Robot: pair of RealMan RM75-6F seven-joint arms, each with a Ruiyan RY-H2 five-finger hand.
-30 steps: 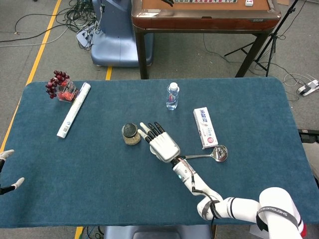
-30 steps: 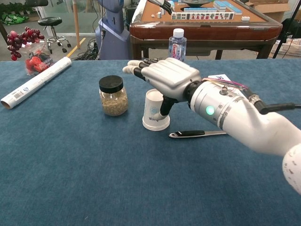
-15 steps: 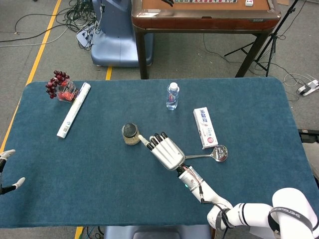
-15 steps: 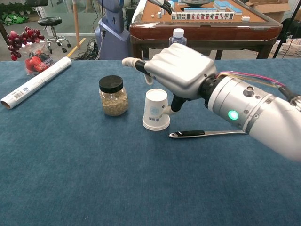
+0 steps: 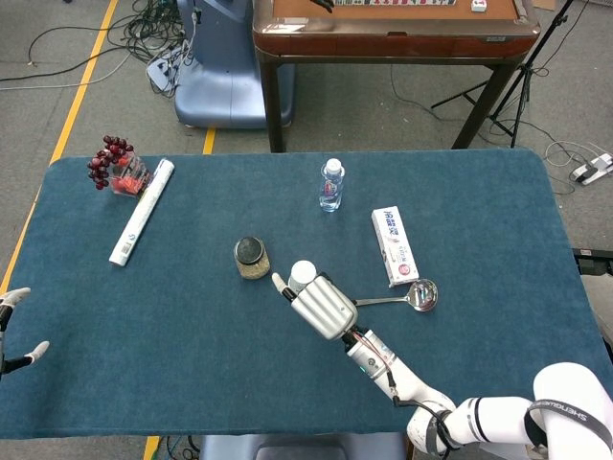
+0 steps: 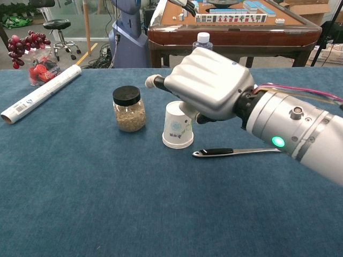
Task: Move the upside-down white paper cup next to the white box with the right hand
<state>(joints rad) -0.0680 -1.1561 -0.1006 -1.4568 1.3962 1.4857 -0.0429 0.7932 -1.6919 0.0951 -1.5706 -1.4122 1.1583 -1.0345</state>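
Observation:
The upside-down white paper cup (image 5: 303, 273) (image 6: 178, 125) stands on the blue table, right of a jar. My right hand (image 5: 323, 305) (image 6: 211, 88) hovers just on my side of the cup and slightly above it. Its fingers are curled in under the palm, except the index finger, which sticks out to the left. Nothing shows inside the hand. The white box (image 5: 395, 245) lies flat to the right of the cup, about a hand's width away; the chest view hides it behind my hand. Only the fingertips of my left hand (image 5: 11, 326) show at the table's left edge, spread apart.
A black-lidded jar (image 5: 252, 257) (image 6: 129, 108) stands close left of the cup. A metal ladle (image 5: 407, 295) (image 6: 230, 152) lies right of it, under my forearm. A water bottle (image 5: 330, 184) stands further back. A paper roll (image 5: 142, 211) and grapes (image 5: 113, 161) sit far left.
My right hand has pulled back toward me and risen, uncovering the cup's top. Its fingers went from stretched out over the cup to curled in, except the index finger. The cup has not moved.

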